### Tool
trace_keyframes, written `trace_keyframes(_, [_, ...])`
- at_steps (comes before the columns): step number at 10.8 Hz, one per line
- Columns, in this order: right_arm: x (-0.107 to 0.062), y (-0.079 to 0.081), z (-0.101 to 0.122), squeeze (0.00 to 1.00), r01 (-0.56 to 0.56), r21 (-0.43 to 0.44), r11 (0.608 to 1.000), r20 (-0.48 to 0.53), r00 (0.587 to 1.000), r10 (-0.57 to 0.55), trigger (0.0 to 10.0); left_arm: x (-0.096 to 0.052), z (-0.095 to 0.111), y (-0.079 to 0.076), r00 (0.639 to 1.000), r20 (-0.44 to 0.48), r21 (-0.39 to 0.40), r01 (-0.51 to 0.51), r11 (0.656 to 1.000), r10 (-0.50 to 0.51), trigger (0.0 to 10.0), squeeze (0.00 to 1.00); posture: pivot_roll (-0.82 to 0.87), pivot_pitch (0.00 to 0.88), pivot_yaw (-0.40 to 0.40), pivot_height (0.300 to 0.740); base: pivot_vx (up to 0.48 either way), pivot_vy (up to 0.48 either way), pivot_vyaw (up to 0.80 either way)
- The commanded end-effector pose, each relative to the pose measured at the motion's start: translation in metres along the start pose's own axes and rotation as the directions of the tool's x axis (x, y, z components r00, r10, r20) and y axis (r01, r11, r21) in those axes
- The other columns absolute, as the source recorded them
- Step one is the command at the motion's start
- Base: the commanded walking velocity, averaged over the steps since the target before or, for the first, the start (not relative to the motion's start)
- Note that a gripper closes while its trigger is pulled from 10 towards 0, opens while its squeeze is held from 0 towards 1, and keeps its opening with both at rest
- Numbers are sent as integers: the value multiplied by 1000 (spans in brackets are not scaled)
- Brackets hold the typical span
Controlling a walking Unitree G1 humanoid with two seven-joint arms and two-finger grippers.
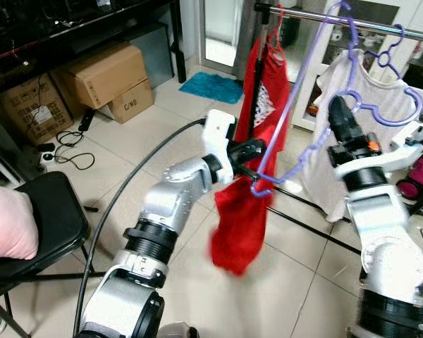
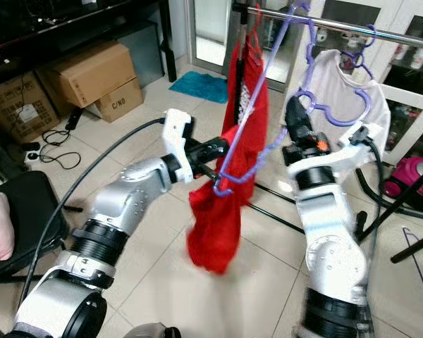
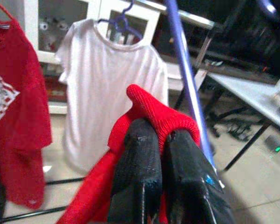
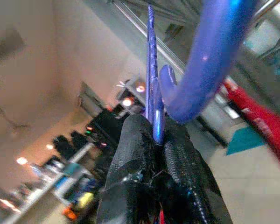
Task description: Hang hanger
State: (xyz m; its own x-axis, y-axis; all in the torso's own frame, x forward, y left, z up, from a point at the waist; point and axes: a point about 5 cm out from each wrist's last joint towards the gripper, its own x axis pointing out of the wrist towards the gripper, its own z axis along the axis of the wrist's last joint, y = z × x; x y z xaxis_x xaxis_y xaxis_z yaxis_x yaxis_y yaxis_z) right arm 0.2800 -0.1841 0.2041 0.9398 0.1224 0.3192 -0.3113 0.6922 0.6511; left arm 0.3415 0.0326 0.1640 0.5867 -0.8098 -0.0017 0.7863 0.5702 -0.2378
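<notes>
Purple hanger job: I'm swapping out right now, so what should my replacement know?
Left gripper: shut on the red garment, at the purple hanger's lower corner.
Right gripper: shut on the hanger near its hook.
The hanger's hook is free beside the right gripper, not on the metal rail.
Already hanging: a red shirt and a white shirt.
Left: hang the hanger on the rail, release.

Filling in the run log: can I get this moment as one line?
stage: carrying | left gripper: shut on red garment | right gripper: shut on purple hanger | hook free
</notes>
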Motion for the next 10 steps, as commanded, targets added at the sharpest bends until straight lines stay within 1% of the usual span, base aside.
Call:
trace_keyframes(1, [-6,-9,-2,0,56,-132,990,-64,996,-65,0,-12,-2,13,998,-18,58,-52,997,53,0,0,-2,0,74,740,0,0,0])
trace_keyframes(2, [-17,-32,-3,0,132,-361,923,-130,973,-190,0,-28,-10,24,993,-61,117,-96,988,103,0,0,-3,0,75,740,0,0,0])
trace_keyframes(3, [-24,-41,-2,0,147,-440,886,-146,962,-232,0,-37,-15,28,989,-84,139,-113,984,125,0,0,-2,0,75,740,0,0,0])
trace_keyframes(4, [-34,-49,-3,0,134,-531,837,-187,944,-270,0,-48,-23,36,978,-112,168,-157,973,178,0,0,-1,0,72,740,0,0,0])
trace_keyframes(5, [-42,-55,-7,0,112,-592,798,-230,926,-301,0,-55,-28,43,964,-135,186,-204,961,230,0,0,-1,0,70,740,0,0,0])
trace_keyframes(6, [-52,-65,-13,0,159,-631,759,-247,887,-391,9569,-63,-32,49,954,-129,167,-248,954,271,3608,0,-3,0,67,740,0,0,0])
trace_keyframes(7, [-66,-74,-26,0,190,-651,735,-296,828,-476,10000,-71,-38,56,921,-134,159,-344,925,366,10000,0,-5,0,69,740,0,0,0])
trace_keyframes(8, [-77,-77,-34,0,209,-677,705,-284,810,-513,10000,-78,-44,58,900,-151,150,-387,910,408,10000,0,-7,0,70,740,0,0,0])
trace_keyframes(9, [-88,-84,-39,0,268,-682,681,-258,782,-567,10000,-83,-43,59,894,-73,144,-429,892,442,10000,0,-7,0,73,740,0,0,0])
trace_keyframes(10, [-94,-88,-43,0,288,-694,659,-252,761,-598,10000,-88,-50,63,862,-91,131,-485,864,498,10000,0,-8,0,76,740,0,0,-800])
